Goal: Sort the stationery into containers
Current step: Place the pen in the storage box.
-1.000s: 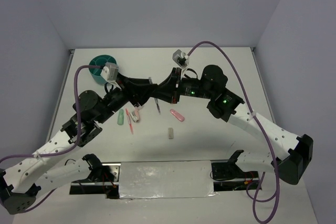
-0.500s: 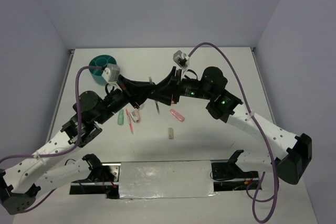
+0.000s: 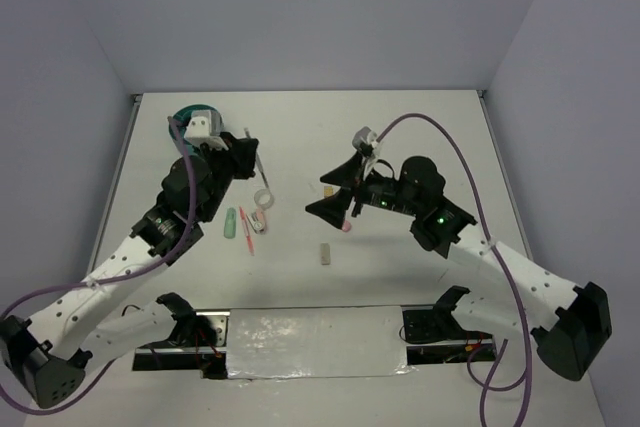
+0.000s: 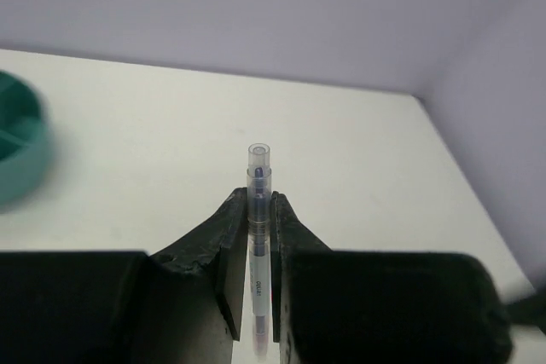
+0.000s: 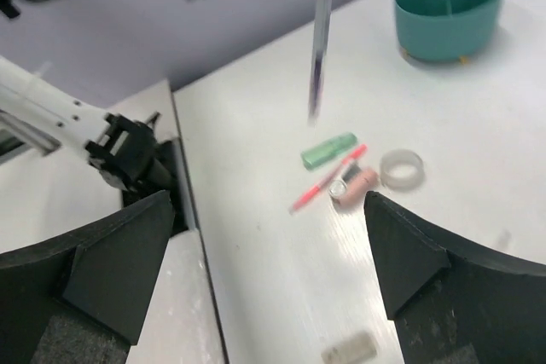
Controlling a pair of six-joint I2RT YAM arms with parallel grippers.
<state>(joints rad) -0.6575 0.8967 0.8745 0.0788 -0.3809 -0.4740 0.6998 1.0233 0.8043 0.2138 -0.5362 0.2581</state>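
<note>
i worked in what looked like a robot lab test cell: a white table (image 3: 300, 117) boxed in by plain lilac walls (image 3: 300, 17), my arm bases (image 3: 180, 309) fixed beside a metal plate (image 3: 310, 342) at the bottom of the frame.

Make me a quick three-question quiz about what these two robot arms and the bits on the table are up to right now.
1. True or false: the right hand is holding something.
2. Fill in: the teal cup is split inside into ____ around a central well.
3. Where is the dark pen? A. clamped in the left hand B. in the right hand C. inside the teal cup
Key: 1 false; 2 compartments; 3 A.
</note>
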